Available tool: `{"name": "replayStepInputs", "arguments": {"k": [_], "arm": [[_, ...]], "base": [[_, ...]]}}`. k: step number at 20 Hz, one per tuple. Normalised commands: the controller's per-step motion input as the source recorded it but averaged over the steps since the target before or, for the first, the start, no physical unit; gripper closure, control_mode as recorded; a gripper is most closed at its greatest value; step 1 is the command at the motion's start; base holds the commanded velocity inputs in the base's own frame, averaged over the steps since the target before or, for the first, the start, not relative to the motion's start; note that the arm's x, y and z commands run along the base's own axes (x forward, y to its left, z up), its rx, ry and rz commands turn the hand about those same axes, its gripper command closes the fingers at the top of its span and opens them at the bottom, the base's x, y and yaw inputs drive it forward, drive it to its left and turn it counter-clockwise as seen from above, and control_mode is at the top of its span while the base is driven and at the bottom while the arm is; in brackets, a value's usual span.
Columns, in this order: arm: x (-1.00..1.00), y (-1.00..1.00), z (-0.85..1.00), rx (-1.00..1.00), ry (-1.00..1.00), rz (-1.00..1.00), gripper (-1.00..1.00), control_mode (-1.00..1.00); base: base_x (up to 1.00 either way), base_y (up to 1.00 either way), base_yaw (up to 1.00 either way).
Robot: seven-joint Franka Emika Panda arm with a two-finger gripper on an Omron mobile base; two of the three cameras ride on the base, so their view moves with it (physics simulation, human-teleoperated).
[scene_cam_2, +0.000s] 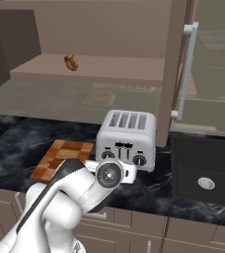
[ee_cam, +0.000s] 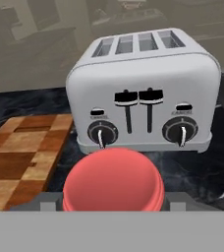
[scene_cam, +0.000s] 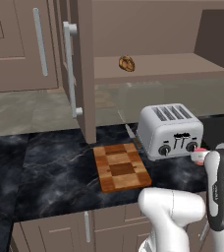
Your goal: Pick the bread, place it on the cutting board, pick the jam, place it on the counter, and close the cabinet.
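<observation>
The jam (ee_cam: pixel 113 183) is a squat jar with a red lid, sitting between my gripper's (ee_cam: pixel 113 204) dark fingertips, which are shut on it. In the left base view the jam (scene_cam: pixel 199 156) hangs low just in front of the toaster's right corner. The bread (scene_cam: pixel 126 63), a small golden-brown bun, lies on the shelf inside the open cabinet (scene_cam: pixel 82 74); the right base view shows the bread (scene_cam_2: pixel 71 62) there too. The checkered cutting board (scene_cam: pixel 121 167) lies bare on the black marble counter (scene_cam: pixel 50 167), left of the toaster.
A silver four-slot toaster (scene_cam: pixel 169 129) stands right behind the jam, its knobs and levers facing me. The cabinet door (scene_cam_2: pixel 176 64) with its long silver handle juts out over the counter. A dark sink (scene_cam_2: pixel 206 170) lies to the right.
</observation>
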Motion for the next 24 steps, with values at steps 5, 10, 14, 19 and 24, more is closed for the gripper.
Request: {"name": "replayStepInputs", "arguments": {"k": [5,10,14,19,24], "arm": [[0.18,-0.11,-0.37,0.00,0.00,0.03,1.00,-1.00],[0.20,-0.04,-0.34,0.00,0.00,0.03,1.00,-1.00],[0.20,-0.06,-0.32,0.00,0.00,0.03,1.00,-1.00],[0.26,-0.02,-0.30,0.00,0.01,0.02,1.00,-1.00],[0.33,0.00,-0.27,0.00,0.02,0.00,1.00,-1.00]], "base": [[0.00,0.00,0.00],[0.00,0.00,0.00],[0.00,0.00,0.00],[0.00,0.00,0.00],[0.00,0.00,0.00]]}}
